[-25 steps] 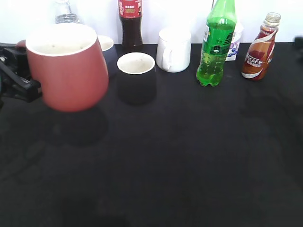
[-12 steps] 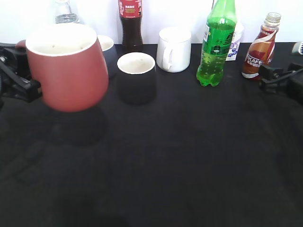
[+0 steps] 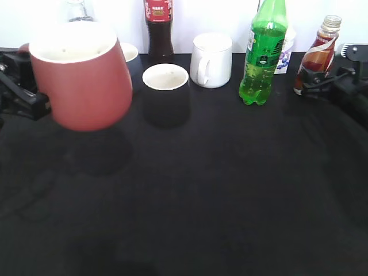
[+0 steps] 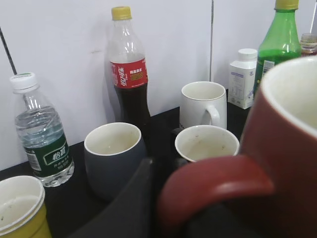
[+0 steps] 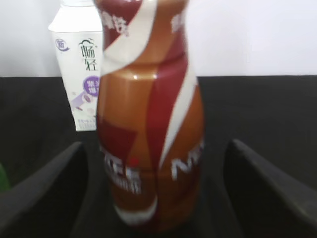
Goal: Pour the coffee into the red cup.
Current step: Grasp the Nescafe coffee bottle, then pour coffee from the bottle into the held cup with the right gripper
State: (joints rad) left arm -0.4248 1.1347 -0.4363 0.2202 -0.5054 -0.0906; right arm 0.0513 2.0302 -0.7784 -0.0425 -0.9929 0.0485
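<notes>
**Camera Placement and Coverage**

The exterior view looks down at a slant across the black table [image 3: 190,195] toward the white back wall, taking in the whole row of containers. The left wrist view sits low behind the red cup [image 4: 277,163], very close, facing the same wall. The right wrist view sits at table height, close to the coffee bottle [image 5: 148,129], also facing the wall. Exterior and left wrist views share the cola bottle [image 3: 158,29] and white mug [image 3: 211,60]; exterior and right wrist share the white carton [image 5: 79,69].
</notes>
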